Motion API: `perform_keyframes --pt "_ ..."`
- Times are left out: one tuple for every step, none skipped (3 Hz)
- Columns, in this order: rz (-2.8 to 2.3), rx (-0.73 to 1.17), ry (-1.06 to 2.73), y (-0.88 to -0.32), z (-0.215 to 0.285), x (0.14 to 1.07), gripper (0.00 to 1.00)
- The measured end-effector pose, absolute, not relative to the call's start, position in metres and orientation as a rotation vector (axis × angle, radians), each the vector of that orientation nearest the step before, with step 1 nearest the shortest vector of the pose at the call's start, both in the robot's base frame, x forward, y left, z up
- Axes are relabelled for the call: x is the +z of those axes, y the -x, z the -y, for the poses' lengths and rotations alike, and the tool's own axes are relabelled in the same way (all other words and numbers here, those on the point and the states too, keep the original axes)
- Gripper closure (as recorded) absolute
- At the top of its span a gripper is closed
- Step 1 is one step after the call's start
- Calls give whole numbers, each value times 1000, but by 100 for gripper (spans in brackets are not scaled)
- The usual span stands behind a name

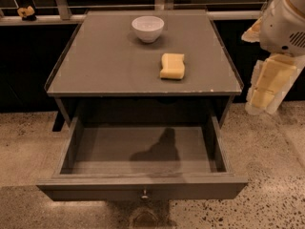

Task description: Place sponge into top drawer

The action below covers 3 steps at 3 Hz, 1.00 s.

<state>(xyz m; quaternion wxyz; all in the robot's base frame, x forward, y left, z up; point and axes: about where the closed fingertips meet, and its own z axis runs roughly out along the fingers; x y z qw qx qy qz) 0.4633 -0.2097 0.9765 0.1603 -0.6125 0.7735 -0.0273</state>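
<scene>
The pale-yellow sponge (172, 66) lies flat on the grey table top (105, 75), right of centre and near the front edge. The top drawer (143, 187) is pulled wide open below the table top. Its inside shows bare with only a shadow, and a small round knob sits on its front. My gripper (268, 86) hangs off the right side of the table, pointing down, level with the table's front edge. It is apart from the sponge and holds nothing that I can see.
A white bowl (147, 28) stands at the back middle of the table top. A railing (62, 4) and a dark wall run behind the table. Speckled floor (267, 175) lies around the drawer. The white arm housing (286, 23) is at the upper right.
</scene>
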Motion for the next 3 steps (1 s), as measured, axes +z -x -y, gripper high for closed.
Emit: perform_keyframes --pt "-2196 -67 1777 -506 199 977 0" --pt "-2168 -67 1817 -553 176 978 0" --pt "-2122 -61 1838 -598 149 971 0"
